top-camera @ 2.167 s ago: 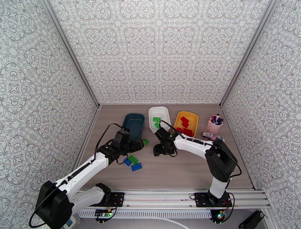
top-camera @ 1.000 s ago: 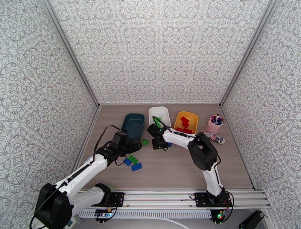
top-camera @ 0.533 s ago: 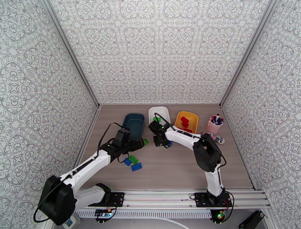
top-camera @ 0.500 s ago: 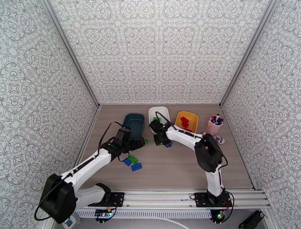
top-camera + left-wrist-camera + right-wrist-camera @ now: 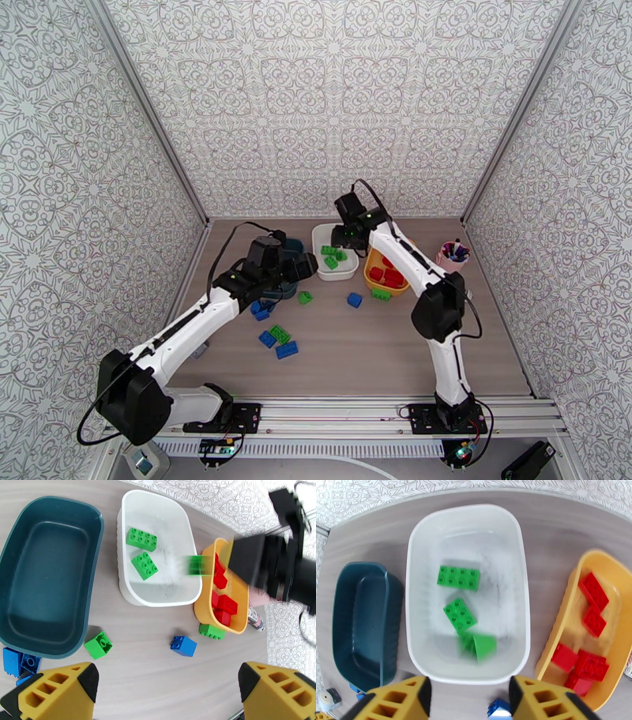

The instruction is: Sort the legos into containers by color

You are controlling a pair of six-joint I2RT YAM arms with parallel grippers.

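My right gripper (image 5: 347, 234) hangs open above the white tub (image 5: 418, 551). A blurred green brick (image 5: 480, 645) is in mid-fall into it, beside two green bricks (image 5: 459, 577) lying inside. The yellow tub (image 5: 588, 563) holds several red bricks (image 5: 593, 592). My left gripper (image 5: 168, 677) is open and holds nothing, just in front of the teal-blue tub (image 5: 47, 574), whose inside shows no bricks. Loose on the table are a green brick (image 5: 98, 645), a blue brick (image 5: 183, 645), a green brick (image 5: 211, 631) against the yellow tub, and more blue and green bricks (image 5: 276, 339).
A pink cup of pens (image 5: 452, 259) stands right of the yellow tub. Three blue bricks (image 5: 15, 663) lie at the teal tub's near corner, partly under my left arm (image 5: 205, 316). Patterned walls close in the table on three sides.
My right gripper rose from the table to above the white tub and opened, dropping a green brick. My left gripper moved back over the teal tub.
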